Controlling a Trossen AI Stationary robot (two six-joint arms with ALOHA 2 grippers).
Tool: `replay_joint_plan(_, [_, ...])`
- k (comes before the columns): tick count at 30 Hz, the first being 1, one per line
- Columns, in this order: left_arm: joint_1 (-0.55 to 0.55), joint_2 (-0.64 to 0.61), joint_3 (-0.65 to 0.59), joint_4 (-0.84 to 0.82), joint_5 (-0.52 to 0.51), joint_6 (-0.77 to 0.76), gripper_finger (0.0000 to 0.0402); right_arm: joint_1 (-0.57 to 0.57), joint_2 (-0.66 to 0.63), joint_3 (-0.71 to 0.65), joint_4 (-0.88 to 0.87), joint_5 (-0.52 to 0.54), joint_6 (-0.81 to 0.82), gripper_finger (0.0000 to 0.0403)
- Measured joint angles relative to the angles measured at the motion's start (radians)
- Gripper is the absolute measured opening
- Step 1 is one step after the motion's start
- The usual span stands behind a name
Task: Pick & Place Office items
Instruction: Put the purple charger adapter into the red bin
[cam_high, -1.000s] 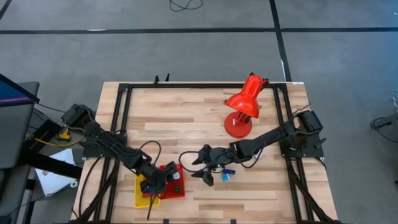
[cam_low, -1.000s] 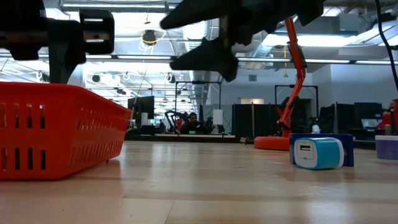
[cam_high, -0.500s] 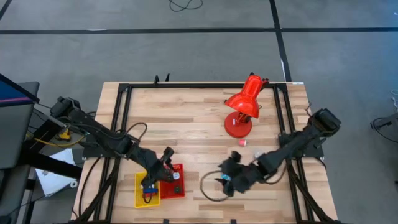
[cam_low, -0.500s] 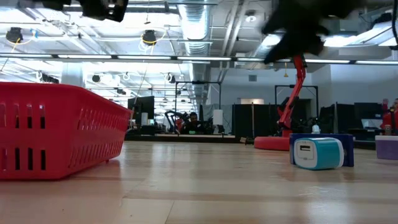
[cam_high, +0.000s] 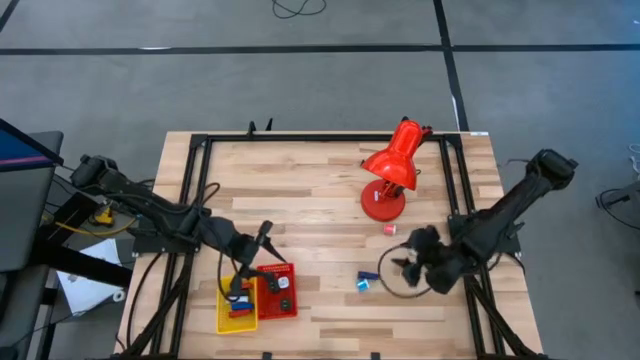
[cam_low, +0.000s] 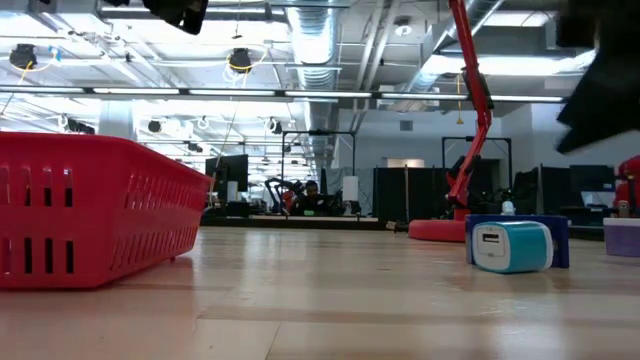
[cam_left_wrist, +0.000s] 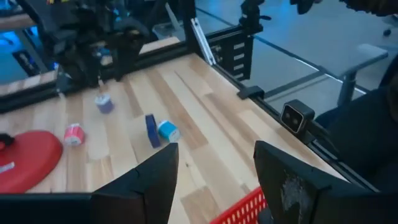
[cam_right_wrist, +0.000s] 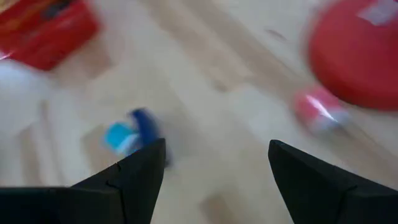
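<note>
The left hand (cam_high: 262, 238), fingers parted and empty, hovers above the red tray (cam_high: 279, 291). The blue-and-white piece (cam_high: 365, 283) lies on the tabletop (cam_high: 300, 190) just left of the right hand (cam_high: 410, 268), also parted, empty and nearer.

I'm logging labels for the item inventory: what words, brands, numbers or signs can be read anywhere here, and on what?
None can be read.
Blue-and-white item: a pale front panel, no legible print.
Red lamp: a white sticker on its base, seen in the right wrist view, too blurred to read.
</note>
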Motion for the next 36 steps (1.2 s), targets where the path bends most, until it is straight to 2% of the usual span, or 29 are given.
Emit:
replay_joint_plan(3, [0.004, -0.002, 0.0, 0.009, -0.001, -0.014, 0.0205, -0.006, -0.029, -0.028, -0.13, 0.0, 0.163, 0.0276])
replay_joint_plan(8, [0.011, -0.002, 0.0, 0.014, 0.0, -0.018, 0.0205, 0.006, -0.027, -0.026, -0.218, -0.009, 0.156, 0.0276])
replay_joint_plan(15, [0.011, -0.001, 0.0, 0.009, 0.0, -0.056, 0.0205, 0.135, 0.055, -0.026, -0.29, 0.019, 0.32, 0.0276])
replay_joint_plan(20, [0.011, -0.001, 0.0, 0.006, 0.0, -0.056, 0.0205, 0.256, 0.191, -0.026, -0.295, 0.028, 0.479, 0.0276])
replay_joint_plan(28, [0.01, -0.001, 0.0, 0.009, 0.0, -0.054, 0.0205, 0.427, 0.438, -0.026, -0.303, 0.044, 0.82, 0.0276])
replay_joint_plan(33, [0.01, -0.001, 0.001, 0.012, 0.0, -0.054, 0.0205, 0.469, 0.601, -0.026, -0.298, 0.081, 0.967, 0.0276])
replay_joint_plan(36, [0.01, -0.001, 0.001, 0.026, 0.0, -0.054, 0.0205, 0.459, 0.671, -0.023, -0.28, 0.122, 0.979, 0.0276])
